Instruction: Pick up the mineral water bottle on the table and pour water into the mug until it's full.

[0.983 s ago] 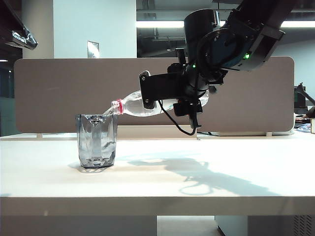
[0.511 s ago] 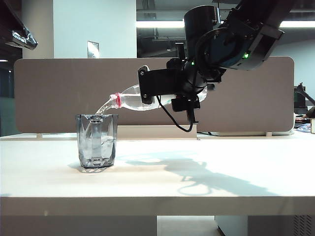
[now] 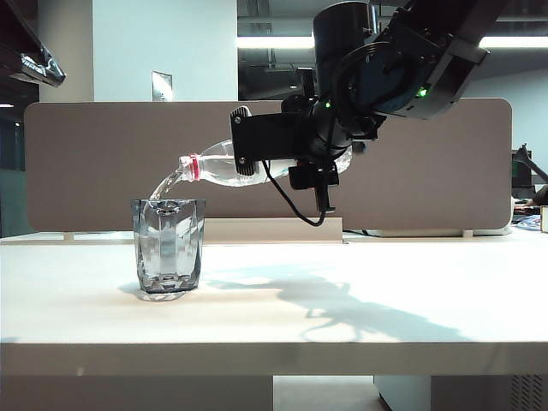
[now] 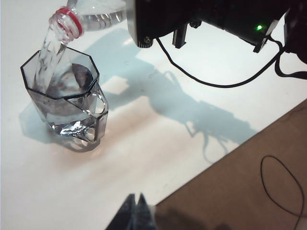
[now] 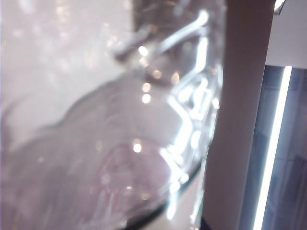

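Exterior view first: the right tool hangs above the bench, up and to the right of the mug, and it is pinching the bottle around its body. That bottle lies close to level, its base buried in the black tool housing and its red-ringed neck tipped a little downward, ending just above the mug's rim. A thin arc of water falls from the mouth into the mug. The mug itself stands upright on the bench, directly under the stream, and looks partly filled, though I cannot read the exact level through the smoky glass. A black cable loops down from the tool, to the right of the mug, and the arm's shadow spreads across the bench on that same side. Behind the mug runs the brown-grey divider panel.

From the left wrist camera, the mug shows its angular rim, with the bottle's neck poised over it and water streaming in. The left tool shows only as dark tips pressed together, well apart from the mug and holding nothing.

The right wrist camera gives only a blurred close-up of clear plastic.
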`<state>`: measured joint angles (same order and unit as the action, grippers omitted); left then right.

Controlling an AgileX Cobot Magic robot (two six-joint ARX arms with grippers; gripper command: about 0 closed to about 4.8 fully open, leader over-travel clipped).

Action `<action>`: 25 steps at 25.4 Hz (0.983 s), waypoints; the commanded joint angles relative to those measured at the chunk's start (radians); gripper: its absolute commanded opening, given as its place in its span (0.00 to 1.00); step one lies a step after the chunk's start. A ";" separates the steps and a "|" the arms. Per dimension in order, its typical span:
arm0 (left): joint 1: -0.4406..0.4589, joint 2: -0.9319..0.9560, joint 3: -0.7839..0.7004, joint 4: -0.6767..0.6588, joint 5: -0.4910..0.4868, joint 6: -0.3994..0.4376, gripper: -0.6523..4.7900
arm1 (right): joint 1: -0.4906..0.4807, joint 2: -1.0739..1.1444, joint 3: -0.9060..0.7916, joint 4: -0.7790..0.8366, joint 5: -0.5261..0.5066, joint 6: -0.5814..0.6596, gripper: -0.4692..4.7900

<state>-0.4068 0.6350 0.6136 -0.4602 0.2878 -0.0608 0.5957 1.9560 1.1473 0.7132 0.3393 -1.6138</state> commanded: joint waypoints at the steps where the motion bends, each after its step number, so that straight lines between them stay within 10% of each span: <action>1: -0.001 -0.002 0.003 0.012 0.005 0.003 0.12 | 0.002 -0.014 0.010 0.037 0.026 0.098 0.51; 7: -0.001 -0.002 0.003 0.012 0.005 0.003 0.12 | 0.002 -0.014 0.009 -0.026 0.029 0.216 0.51; 20: -0.001 -0.002 0.003 0.012 0.005 0.003 0.12 | 0.011 -0.014 0.003 -0.034 -0.047 1.152 0.51; 25: -0.001 -0.002 0.003 0.012 0.005 0.003 0.12 | 0.015 -0.014 0.001 -0.038 -0.039 1.051 0.51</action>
<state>-0.4068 0.6350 0.6136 -0.4602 0.2878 -0.0608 0.6098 1.9556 1.1439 0.6449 0.2733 -0.4854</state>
